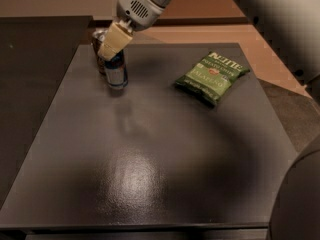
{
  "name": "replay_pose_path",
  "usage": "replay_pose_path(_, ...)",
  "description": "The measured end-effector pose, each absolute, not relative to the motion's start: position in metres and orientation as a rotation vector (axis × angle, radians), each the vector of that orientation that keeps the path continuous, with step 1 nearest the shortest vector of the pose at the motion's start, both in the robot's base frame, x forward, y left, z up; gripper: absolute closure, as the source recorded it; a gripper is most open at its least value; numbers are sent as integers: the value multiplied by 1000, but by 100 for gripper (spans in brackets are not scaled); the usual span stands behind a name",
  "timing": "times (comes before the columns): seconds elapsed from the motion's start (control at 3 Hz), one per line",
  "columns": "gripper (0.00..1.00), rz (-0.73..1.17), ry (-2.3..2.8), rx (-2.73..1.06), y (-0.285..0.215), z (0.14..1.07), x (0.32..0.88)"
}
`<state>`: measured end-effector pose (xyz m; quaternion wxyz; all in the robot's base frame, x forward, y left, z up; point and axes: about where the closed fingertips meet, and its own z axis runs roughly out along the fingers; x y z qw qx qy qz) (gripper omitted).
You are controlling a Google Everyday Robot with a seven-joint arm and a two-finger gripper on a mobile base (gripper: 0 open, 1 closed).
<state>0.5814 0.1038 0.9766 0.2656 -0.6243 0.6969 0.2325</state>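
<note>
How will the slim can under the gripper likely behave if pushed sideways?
The slim can stands upright, tall on a narrow base, so a push near its top would probably tip it; once down, its round body may roll. Its metal skin looks smooth, perhaps slippery. The gripper is at its top, with a brown can close behind.

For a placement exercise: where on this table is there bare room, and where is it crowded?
Bare: near half of the table, and the strip between slim can and chip bag. Crowded: far-left corner, claw atop the slim can, brown can behind.
</note>
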Motion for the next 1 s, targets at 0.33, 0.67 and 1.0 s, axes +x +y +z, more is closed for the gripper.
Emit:
replay_pose_path(0.33, 100, 611, 1915, -1612, 114, 974, 602)
replay_pose_path(0.67, 100, 565, 1936, -1547, 117, 967, 615)
replay_pose_path(1.0, 84, 511, 1938, -1523, 117, 957, 620)
